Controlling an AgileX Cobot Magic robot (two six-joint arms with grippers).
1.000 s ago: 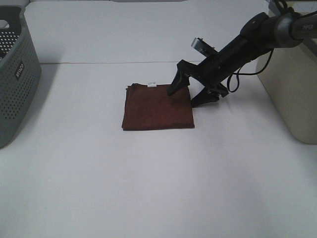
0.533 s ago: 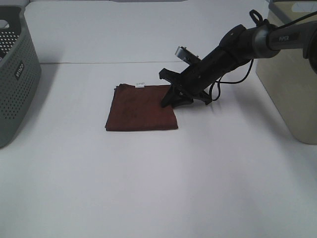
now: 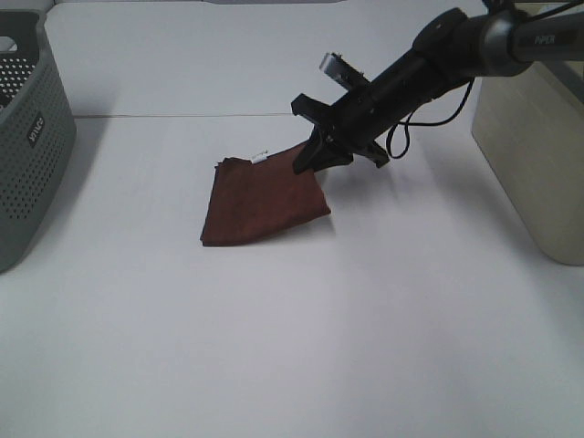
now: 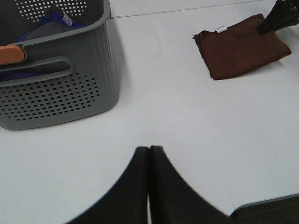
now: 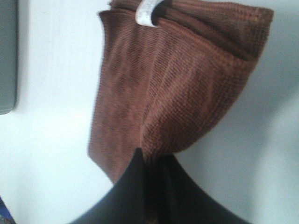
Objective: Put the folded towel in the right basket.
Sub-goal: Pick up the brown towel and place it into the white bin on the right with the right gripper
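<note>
The folded brown towel (image 3: 260, 198) with a white tag lies mid-table, its right edge lifted off the surface. My right gripper (image 3: 315, 162) is shut on that raised edge; the right wrist view shows the towel (image 5: 173, 88) hanging from the closed fingers (image 5: 140, 182). The towel also shows in the left wrist view (image 4: 240, 44). The right basket (image 3: 534, 155) is cream and stands at the right edge, apart from the towel. My left gripper (image 4: 149, 154) is shut and empty, well above the bare table near the front.
A grey perforated basket (image 3: 27, 137) stands at the left edge; the left wrist view shows it (image 4: 56, 84) holding blue and orange items. The table's back edge runs behind the towel.
The right gripper closed on the towel's right edge and lifted it. The towel first slid left, and its right side now hangs tilted off the table.
</note>
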